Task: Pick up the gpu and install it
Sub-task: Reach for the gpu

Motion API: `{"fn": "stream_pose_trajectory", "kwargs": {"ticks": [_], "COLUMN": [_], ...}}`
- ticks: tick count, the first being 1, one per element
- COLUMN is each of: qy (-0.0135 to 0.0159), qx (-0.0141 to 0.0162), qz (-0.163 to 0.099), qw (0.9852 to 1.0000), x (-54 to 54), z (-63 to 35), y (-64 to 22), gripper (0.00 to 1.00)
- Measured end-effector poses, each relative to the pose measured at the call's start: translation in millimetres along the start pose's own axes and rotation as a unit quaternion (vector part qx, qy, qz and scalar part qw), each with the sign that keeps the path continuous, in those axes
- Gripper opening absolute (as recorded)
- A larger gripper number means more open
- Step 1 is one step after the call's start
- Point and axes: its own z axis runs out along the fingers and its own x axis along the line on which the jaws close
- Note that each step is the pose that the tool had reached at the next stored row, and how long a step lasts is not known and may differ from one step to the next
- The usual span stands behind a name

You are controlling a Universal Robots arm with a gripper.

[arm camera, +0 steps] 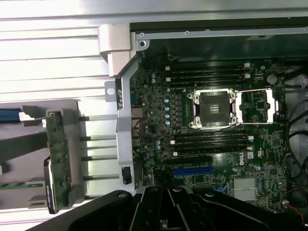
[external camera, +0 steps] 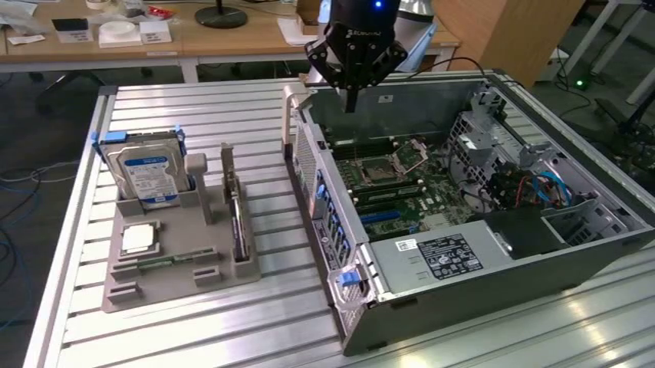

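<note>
- The gpu (external camera: 236, 218) (arm camera: 58, 144): a thin circuit card standing on edge in a slot of the grey fixture tray (external camera: 164, 290), on the exterior view's left. Its silvery bracket (external camera: 226, 165) rises at the far end.
- Handling, as judged: light and stiff, but fragile. Its components and edge contacts should not be squeezed. The bare upper edge, pinched across the card's thickness near mid-length, looks the safest hold.
- Gripper (external camera: 351, 106) (arm camera: 168, 192): fingers pressed together, holding nothing. It hangs over the open computer case (external camera: 532, 264), above the motherboard (arm camera: 149, 110) and well apart from the card.
- Writing: the hard drive (external camera: 149, 176) near the card carries a blue-and-white label, its text unreadable. The power supply (external camera: 492, 257) bears a black printed label, also unreadable. A white mark on the motherboard, near the blue slot (arm camera: 192, 171), appears to read "DELL".
</note>
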Motion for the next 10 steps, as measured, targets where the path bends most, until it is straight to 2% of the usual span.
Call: {"fn": "stream_pose_trajectory", "kwargs": {"ticks": [10], "qy": [0.0], "qx": [0.0], "qz": [0.0], "qw": [1.0], "x": [17.3], "z": [-0.4], "y": [-1.3], "gripper": [0.11]}}
